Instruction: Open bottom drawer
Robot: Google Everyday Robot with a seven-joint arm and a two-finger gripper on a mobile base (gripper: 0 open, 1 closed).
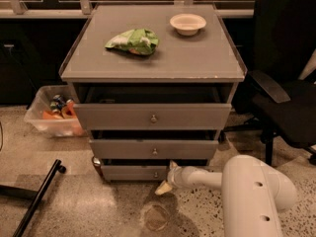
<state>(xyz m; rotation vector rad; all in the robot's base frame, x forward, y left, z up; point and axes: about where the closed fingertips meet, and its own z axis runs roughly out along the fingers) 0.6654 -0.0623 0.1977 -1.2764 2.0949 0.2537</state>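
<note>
The bottom drawer [128,172] is the lowest and slimmest of three grey drawer fronts, with a small round knob [155,174] at its centre. It sits out a little from the cabinet, with a dark gap above it. My gripper [167,181] is at the end of the white arm [247,191], low in front of the drawer, just right of and below the knob. A pale fingertip [161,188] points down and left towards the floor.
The cabinet top [197,58] holds a green bag [133,40] and a white bowl [187,23]. A clear bin [52,113] of items stands on the left floor, a black office chair [286,93] on the right, a black bar [37,199] at lower left.
</note>
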